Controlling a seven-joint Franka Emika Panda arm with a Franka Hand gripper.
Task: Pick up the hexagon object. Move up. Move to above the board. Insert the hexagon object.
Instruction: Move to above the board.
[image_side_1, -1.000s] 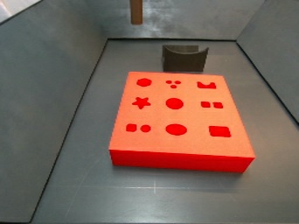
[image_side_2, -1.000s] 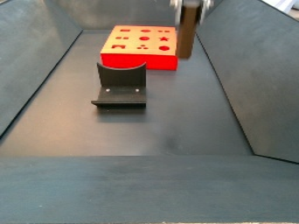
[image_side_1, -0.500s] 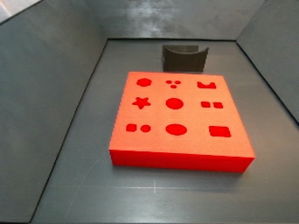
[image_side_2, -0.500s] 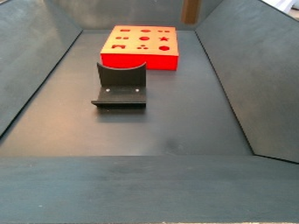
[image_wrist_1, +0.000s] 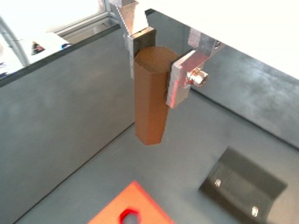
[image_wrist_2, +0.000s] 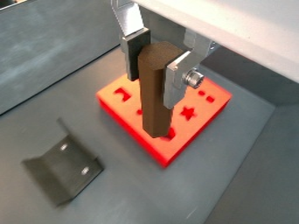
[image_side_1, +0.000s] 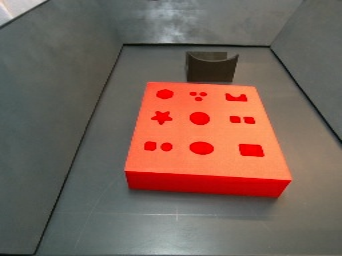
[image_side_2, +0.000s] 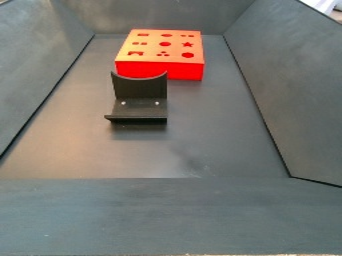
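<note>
Gripper (image_wrist_2: 156, 61), seen only in both wrist views, pinches the upper end of the hexagon object (image_wrist_2: 156, 92) between its silver fingers (image_wrist_1: 183, 75); the peg hangs upright, high above the board (image_side_1: 205, 133). The fixture (image_side_2: 138, 95) stands on the floor near the board.

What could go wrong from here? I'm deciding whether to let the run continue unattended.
The gripper is out of both side views, so only the wrist views show it.

1. The fingers clamp only the top of the brown peg; most of it hangs free, so it could tilt or slip.

2. The cut-outs on the red board are small, and the peg hides part of it in a wrist view, so a slightly off descent could jam it on the surface.
</note>
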